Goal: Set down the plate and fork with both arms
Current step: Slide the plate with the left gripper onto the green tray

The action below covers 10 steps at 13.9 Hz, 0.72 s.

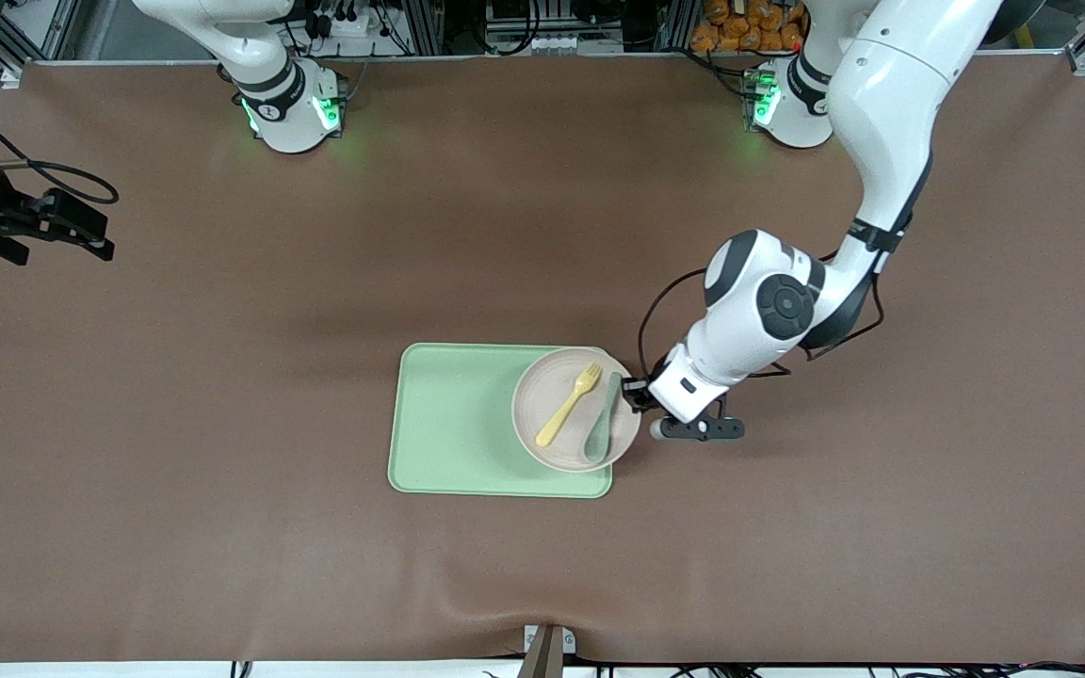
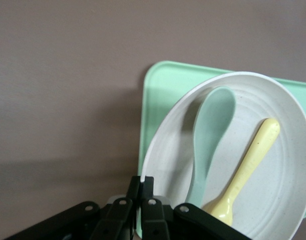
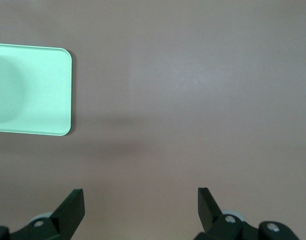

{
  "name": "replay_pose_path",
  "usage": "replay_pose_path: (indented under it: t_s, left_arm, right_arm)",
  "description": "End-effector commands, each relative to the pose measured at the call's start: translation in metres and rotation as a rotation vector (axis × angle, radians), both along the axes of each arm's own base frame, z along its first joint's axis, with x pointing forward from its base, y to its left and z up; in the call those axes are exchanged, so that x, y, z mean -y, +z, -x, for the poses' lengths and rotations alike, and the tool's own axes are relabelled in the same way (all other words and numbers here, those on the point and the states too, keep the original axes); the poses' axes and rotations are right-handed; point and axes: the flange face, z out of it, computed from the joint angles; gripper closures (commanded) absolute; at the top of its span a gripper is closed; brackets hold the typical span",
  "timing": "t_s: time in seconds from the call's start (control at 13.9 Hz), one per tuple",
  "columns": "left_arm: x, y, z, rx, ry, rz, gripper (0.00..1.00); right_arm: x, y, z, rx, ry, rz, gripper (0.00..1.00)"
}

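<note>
The left gripper (image 1: 637, 394) is up above the tray's end nearest the left arm, its fingers (image 2: 140, 192) pinched tight on the rim of the plate (image 1: 542, 400). In the left wrist view the two black fingers meet with only the thin plate edge between them, and the plate spreads out directly ahead of the fingertips.

The plate looks tilted, its gripped edge held well above the tray (image 1: 453, 424), though from the front view alone that lift is hard to confirm. It hangs over the tray's end toward the left arm, overhanging the tray's edge right where the fingers have hold of it.

On the plate lie two utensils. The spoon (image 1: 604, 419), grey-green, lies closest to the clamped fingers, its handle end pointing toward them and its bowl away. Just beside it, one step farther from the fingers, the fork (image 1: 569, 405) lies pale yellow, tines toward the robots' bases, handle end nearer the front camera. Fork and spoon lie near each other but apart, both fully inside the rim.

Over to the right gripper (image 3: 141, 207): it waits well apart from the plate, at the right arm's end of the table, fingers spread wide with only bare brown tabletop (image 3: 193, 100) between them. A corner of the green tray shows ahead of those fingertips and off to one side.
</note>
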Motion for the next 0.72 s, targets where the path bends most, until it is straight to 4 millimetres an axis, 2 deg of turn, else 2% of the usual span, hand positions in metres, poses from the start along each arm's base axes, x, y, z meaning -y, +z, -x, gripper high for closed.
replay_pose_path:
  t_s: [0.0, 0.14, 0.29, 0.36, 0.65]
  left_arm:
    - [0.02, -0.003, 0.0, -0.013, -0.007, 0.0, 1.0]
    - [0.034, -0.016, 0.008, -0.019, -0.026, -0.007, 1.0]
    - [0.035, -0.033, 0.007, -0.016, -0.025, -0.009, 1.0]
    - [0.04, -0.035, 0.008, -0.002, -0.026, -0.001, 1.0]
    - [0.039, -0.057, -0.001, 0.02, 0.043, 0.014, 1.0]
  right_arm:
    - [-0.001, 0.003, 0.001, 0.002, -0.01, -0.013, 0.0]
    - [-0.001, 0.002, 0.001, -0.001, -0.009, -0.013, 0.0]
    - [-0.001, 0.002, 0.001, 0.001, -0.009, -0.013, 0.0]
    - [-0.001, 0.002, 0.001, 0.001, -0.007, -0.013, 0.0]
    - [-0.004, 0.002, 0.0, 0.001, -0.004, -0.019, 0.0]
